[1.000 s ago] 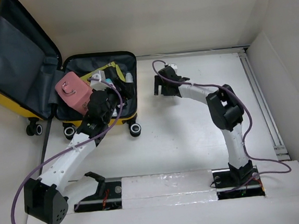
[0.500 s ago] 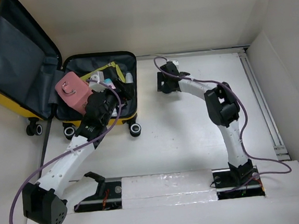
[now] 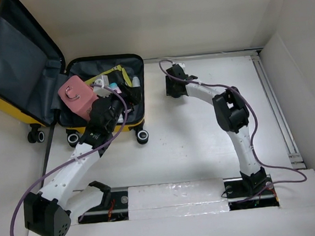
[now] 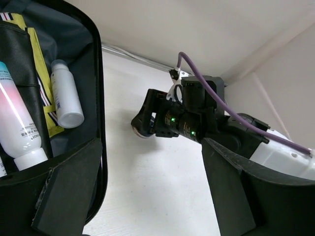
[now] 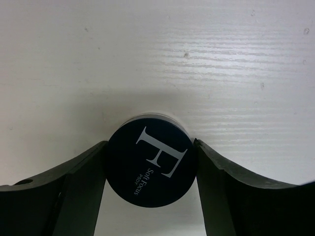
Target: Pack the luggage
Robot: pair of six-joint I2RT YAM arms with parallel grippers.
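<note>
1. As things stand now, the luggage (image 3: pixel 14 58) lies open at the far left of the bench (image 3: pixel 204 152). Its lid is thrown back to the left with the grey lining bare, and the lower half faces up.
2. The lower half is already loaded and looks crowded. It holds a pink case (image 3: pixel 77 98), a white bottle (image 4: pixel 66 98), a pink-and-white tube (image 4: pixel 15 123), a yellow striped piece (image 4: pixel 42 73) and some dark items I cannot name. Judgement: most of the packing is done.
3. Only 1 loose item shows outside the luggage. It is a round dark jar (image 5: pixel 150 169) with a large "F" on its lid, on the bench near the luggage's right side. The top view shows no other stray object.
4. The right arm (image 3: pixel 232 117) reaches to the far side of the bench, and the right jaws are closed around the jar with 1 finger against each side. The jar appears to sit on the bench, though the wrist view does not settle whether it is lifted.
5. The left arm (image 3: pixel 73 164) holds the left jaws over the near right part of the lower half. They are spread wide with nothing between them.
6. Left to do, as a judgement:
   - Lift the jar, carry it left and set it into the lower half.
   - Free room is scarce; the strip beside the white bottle at the right wall looks the likeliest spot.
7. The lid stands fully open, so closing and zipping, if required, have not begun.
</note>
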